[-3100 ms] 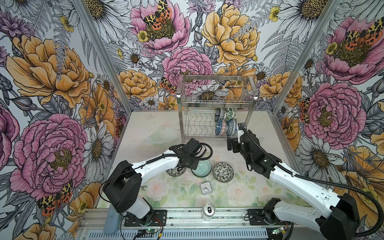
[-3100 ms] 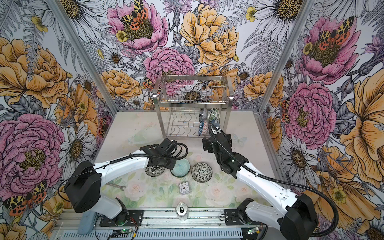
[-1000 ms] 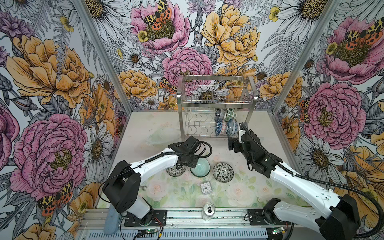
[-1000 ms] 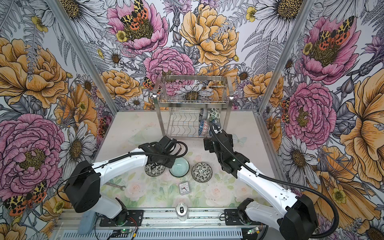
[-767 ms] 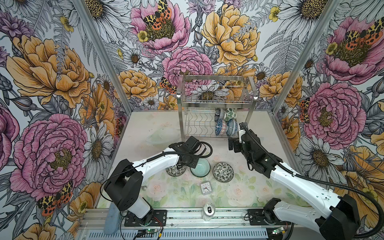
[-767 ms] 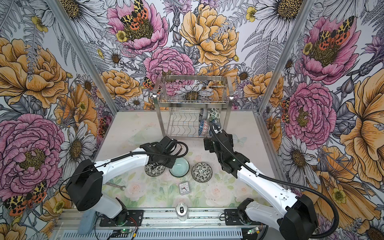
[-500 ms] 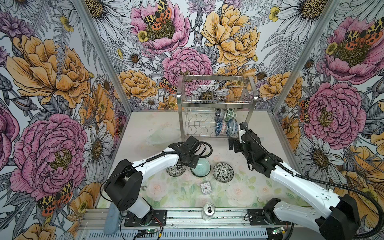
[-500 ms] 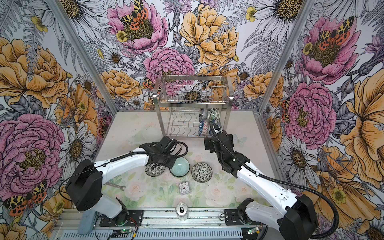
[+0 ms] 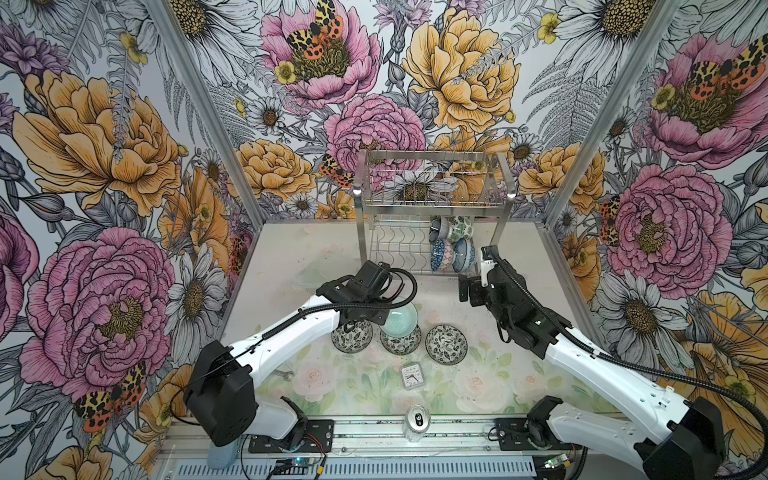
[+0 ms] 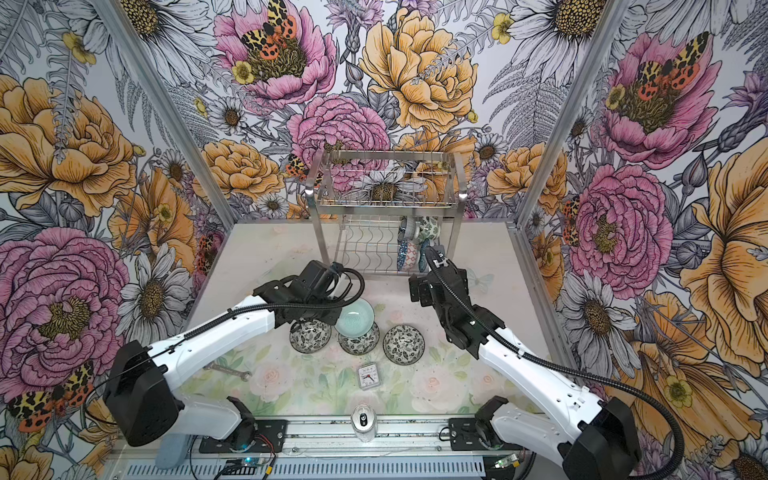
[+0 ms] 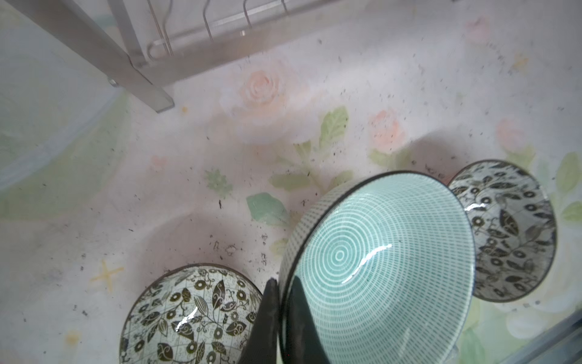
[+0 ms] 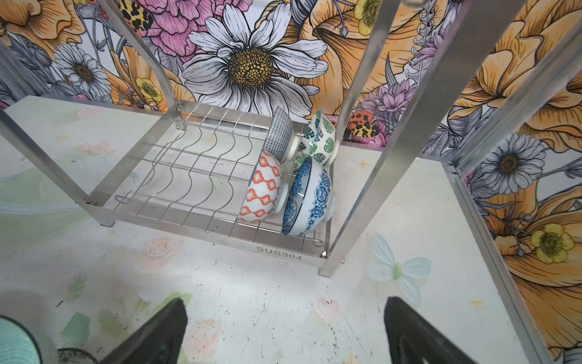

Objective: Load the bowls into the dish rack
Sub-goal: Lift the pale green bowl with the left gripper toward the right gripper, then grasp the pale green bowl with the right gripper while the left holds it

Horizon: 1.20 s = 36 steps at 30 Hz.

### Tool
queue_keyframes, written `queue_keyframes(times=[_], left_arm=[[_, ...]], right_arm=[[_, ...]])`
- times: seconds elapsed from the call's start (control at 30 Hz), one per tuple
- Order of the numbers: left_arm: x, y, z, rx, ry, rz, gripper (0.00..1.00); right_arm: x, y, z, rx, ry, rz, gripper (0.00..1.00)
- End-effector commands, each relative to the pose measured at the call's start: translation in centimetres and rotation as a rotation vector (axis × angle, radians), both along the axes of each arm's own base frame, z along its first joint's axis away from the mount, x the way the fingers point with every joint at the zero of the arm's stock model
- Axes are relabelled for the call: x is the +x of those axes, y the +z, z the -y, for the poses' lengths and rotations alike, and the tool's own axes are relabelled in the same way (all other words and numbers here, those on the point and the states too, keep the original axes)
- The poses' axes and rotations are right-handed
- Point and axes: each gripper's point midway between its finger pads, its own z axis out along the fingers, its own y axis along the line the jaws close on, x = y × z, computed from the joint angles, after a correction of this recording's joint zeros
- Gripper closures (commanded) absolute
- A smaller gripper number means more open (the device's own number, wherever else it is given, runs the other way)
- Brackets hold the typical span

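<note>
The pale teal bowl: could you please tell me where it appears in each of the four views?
Top view: pale teal bowl at centre, overlapping the middle leaf-patterned bowl.
Top view: at centre likewise.
Left wrist: picture's lower right, large, rim in the left gripper.
Right wrist: a sliver in the picture's bottom-left corner.
Shared landmark: the dish rack, in all four.

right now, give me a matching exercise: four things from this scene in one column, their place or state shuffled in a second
1 teal bowl
2 blue floral bowl
3 clock
4 right gripper

a open, empty
b on edge in the dish rack
c flat on the table
d rim pinched by the left gripper

Pairs: 1-d, 2-b, 3-c, 4-a
</note>
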Motion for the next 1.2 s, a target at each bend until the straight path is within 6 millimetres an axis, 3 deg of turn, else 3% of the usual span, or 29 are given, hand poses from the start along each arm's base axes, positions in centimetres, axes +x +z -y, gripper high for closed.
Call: queue_keyframes(times=[0.0, 0.17, 0.33, 0.5, 0.73, 1.03, 1.17], left_arm=[[3.2, 5.9, 0.5, -0.109, 0.069, 0.212, 1.00], [4.9, 8.8, 2.1, -0.232, 0.093, 0.328, 1.00], [5.8, 10.4, 3.4, -0.298, 0.089, 0.388, 1.00], [6.3, 11.8, 4.5, -0.354, 0.083, 0.433, 1.00], [6.5, 13.0, 5.5, -0.402, 0.075, 0.471, 1.00], [6.3, 13.3, 6.3, -0.421, 0.062, 0.483, 1.00], [6.2, 13.6, 6.4, -0.429, 0.060, 0.488, 1.00]], right_arm=[[-0.4, 2.2, -1.3, 0.105, 0.060, 0.019, 0.00], [-1.1, 4.3, -3.7, 0.204, 0.161, 0.025, 0.00], [-1.8, 5.8, -6.1, 0.304, 0.242, 0.026, 0.00], [-1.3, 5.1, -8.6, 0.384, 0.289, -0.008, 0.00], [0.6, 3.8, -10.3, 0.455, 0.249, -0.054, 0.04], [2.4, 1.5, -12.2, 0.572, 0.200, -0.127, 0.27], [2.6, 1.0, -12.6, 0.586, 0.192, -0.139, 0.44]])
